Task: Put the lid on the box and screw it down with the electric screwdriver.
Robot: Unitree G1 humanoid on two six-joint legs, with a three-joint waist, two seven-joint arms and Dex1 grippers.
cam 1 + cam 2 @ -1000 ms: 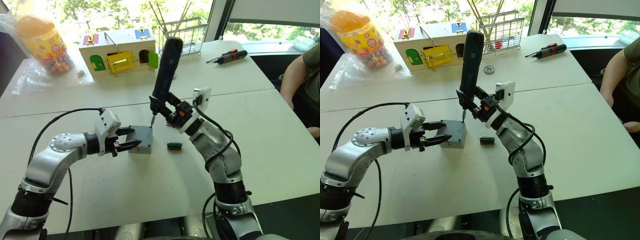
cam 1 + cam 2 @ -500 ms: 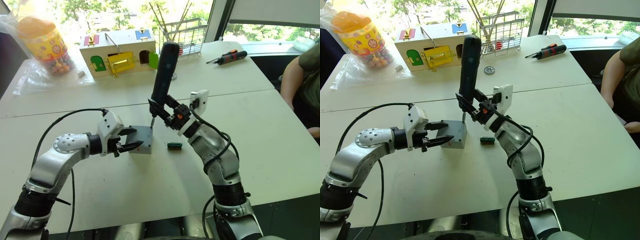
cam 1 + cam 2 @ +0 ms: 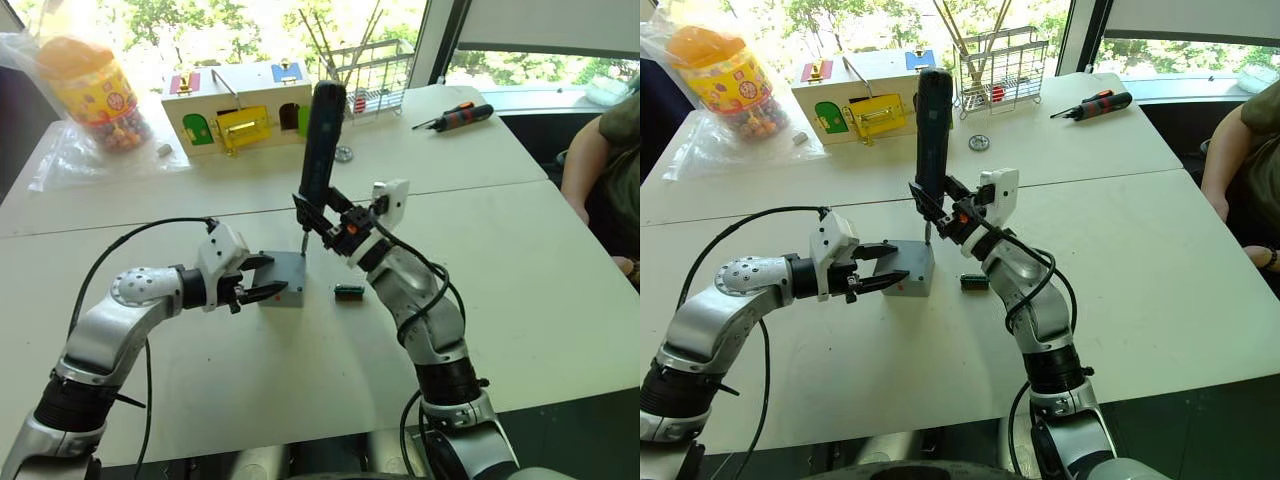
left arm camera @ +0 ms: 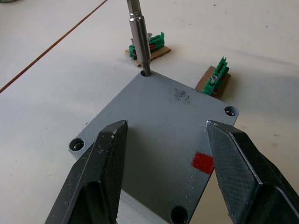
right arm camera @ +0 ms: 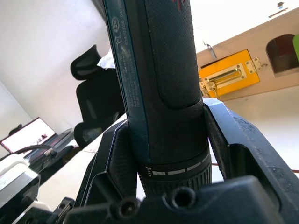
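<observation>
A small grey box (image 3: 283, 279) sits near the middle of the white tabletop (image 3: 520, 280), with its flat grey lid (image 4: 159, 154) already lying on top, corners lined up. A small red square marks the lid near one edge. The electric screwdriver (image 3: 320, 140), a thick black cylinder, stands nearly upright over the box's far corner, leaning slightly. In the left wrist view its metal bit (image 4: 138, 37) rests in that corner's screw hole.

The right tool (image 3: 322, 212) is clamped around the screwdriver's lower body, a black finger pressed to each side of the barrel.

The left tool (image 3: 262, 278) is partly open on the box's left side, its two black fingers (image 4: 100, 177) reaching over the lid's near edge with the lid visible between them; whether they touch it cannot be told.

Just right of the box lies a small green connector block (image 3: 348, 291). Farther back stand a wooden house-shaped box (image 3: 238, 102), a wire rack (image 3: 1005, 70), a red-and-black hand screwdriver (image 3: 458, 114) and a jar (image 3: 90, 85) of coloured pieces.
</observation>
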